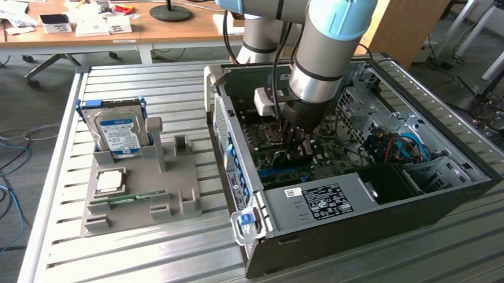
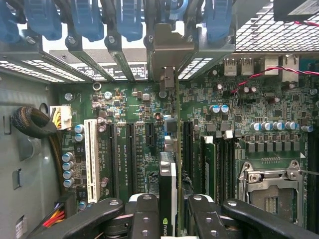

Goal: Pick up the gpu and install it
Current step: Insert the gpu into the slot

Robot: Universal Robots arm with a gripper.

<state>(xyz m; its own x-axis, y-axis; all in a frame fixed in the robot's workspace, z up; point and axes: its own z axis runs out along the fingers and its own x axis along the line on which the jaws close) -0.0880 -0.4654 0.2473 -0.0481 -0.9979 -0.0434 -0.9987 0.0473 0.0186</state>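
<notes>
The end effector [image 2: 172, 211] grips the gpu [image 2: 168, 194] edge-on between its fingers [image 2: 144, 214], inside the open case [image 1: 441, 194]. The card stands upright over the motherboard [image 2: 129, 144] slots (its bracket [image 2: 169, 50] meets the rear slot frame). A hard drive [image 1: 118, 132] stands on the table [image 1: 141, 259] outside the case.

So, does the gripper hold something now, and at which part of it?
Yes. The gripper holds the gpu, seen edge-on, by its upper edge, one finger on each flat face. The card stands upright over the motherboard, its bracket at the rear slots.
</notes>
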